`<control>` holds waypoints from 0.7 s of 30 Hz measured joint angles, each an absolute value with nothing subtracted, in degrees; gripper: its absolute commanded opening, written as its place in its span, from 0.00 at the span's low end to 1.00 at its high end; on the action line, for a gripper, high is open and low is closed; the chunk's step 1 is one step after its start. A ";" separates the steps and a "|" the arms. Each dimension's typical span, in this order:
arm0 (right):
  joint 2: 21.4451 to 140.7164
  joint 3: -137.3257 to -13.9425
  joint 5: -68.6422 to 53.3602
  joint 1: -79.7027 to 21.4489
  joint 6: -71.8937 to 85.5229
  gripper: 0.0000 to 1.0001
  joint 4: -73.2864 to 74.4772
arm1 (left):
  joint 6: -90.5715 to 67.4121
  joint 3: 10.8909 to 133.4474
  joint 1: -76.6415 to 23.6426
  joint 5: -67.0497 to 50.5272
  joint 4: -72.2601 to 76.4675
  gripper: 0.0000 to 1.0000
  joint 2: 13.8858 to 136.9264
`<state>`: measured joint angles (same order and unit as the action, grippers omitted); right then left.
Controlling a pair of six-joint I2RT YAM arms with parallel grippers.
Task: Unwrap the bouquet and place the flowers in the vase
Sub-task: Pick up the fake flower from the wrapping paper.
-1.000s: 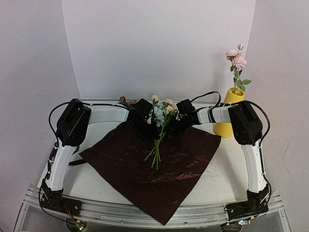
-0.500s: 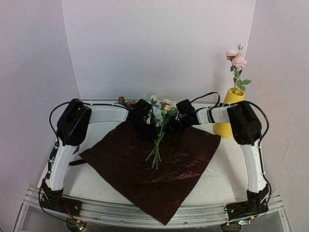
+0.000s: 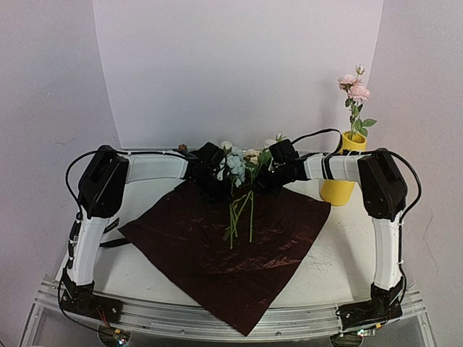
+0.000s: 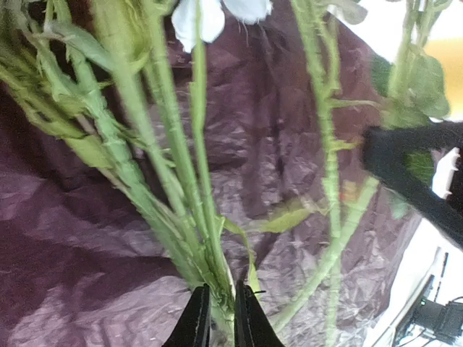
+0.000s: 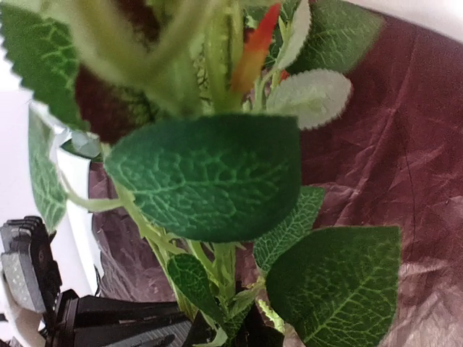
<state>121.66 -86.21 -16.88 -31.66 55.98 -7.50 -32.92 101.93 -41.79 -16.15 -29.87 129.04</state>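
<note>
Left wrist view: my left gripper (image 4: 221, 318) is clamped on stems of the flowers (image 4: 119, 79). My right gripper (image 5: 226, 334) pinches another leafy stem. Both bunches hang above the wrap (image 3: 217, 249), left of the vase (image 3: 336, 191).

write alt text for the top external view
The left gripper and right gripper meet at the far middle of the table, each pinching stems of a small bunch of flowers held over a spread-out dark red wrap. At far right, a yellow vase holds one pink rose stem.
</note>
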 measured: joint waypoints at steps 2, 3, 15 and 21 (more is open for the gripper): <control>121.10 -86.84 -17.04 -31.66 54.61 0.00 -5.54 | -32.73 101.80 -41.60 -15.67 -30.17 0.12 128.75; 121.05 -87.35 -17.18 -31.66 53.92 0.00 -4.38 | -32.60 101.65 -41.44 -15.47 -30.23 0.12 128.75; 119.39 -89.32 -17.93 -31.66 43.13 0.00 5.98 | -31.40 101.14 -40.75 -16.16 -31.20 0.12 128.73; 118.73 -90.14 -19.73 -31.66 39.12 0.00 8.68 | -31.42 100.33 -40.75 -16.44 -31.58 0.13 128.32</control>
<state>118.73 -90.14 -19.73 -31.66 39.12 8.68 -31.42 100.33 -40.75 -16.44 -31.58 128.32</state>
